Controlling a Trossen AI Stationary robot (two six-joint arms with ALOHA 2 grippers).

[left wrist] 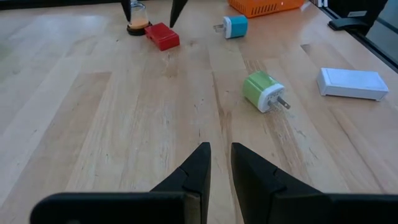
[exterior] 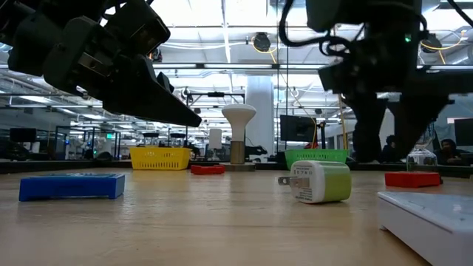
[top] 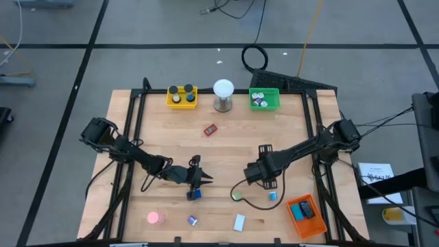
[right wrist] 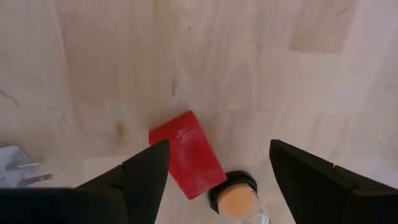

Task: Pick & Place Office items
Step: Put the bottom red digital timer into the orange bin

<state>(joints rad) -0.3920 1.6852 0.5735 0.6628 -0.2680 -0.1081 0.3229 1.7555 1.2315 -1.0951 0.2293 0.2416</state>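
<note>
Right wrist view: the right gripper [right wrist: 219, 149] hangs straight over the table [right wrist: 261, 56] with its fingers spread wide, gripping nothing. Under the gap lies the red block [right wrist: 186, 152], flat, its long axis slanting across the line between the fingers. A round black cap [right wrist: 233, 186] sits just beside one short end. Bare wood surrounds the block's other sides.

Left wrist view: the left gripper [left wrist: 221, 149] is low over the boards, fingers nearly together with a thin gap and nothing between them. Past it, toward the orange tray [left wrist: 267, 6], a green plug [left wrist: 262, 89] lies on its side, prongs pointing wide of a white block [left wrist: 351, 84] lying apart from it. A blue plug [left wrist: 235, 26] lies just short of the tray, prongs turned toward the red block. The red block and cap lie well beyond the blue plug from the tray, under the other arm's fingertips.

Low view: the red block lies flat, long side across the picture, beneath the right arm. A blue block [exterior: 72, 186] lies flat below the left arm, with open boards between it and the green plug.

High view: the right arm covers the red block, up and left of the orange tray. The green plug, blue plug and white block lie between the tray and the left gripper. A second red block [top: 210, 129] lies alone, farther from the tray, with clear wood all round.
</note>
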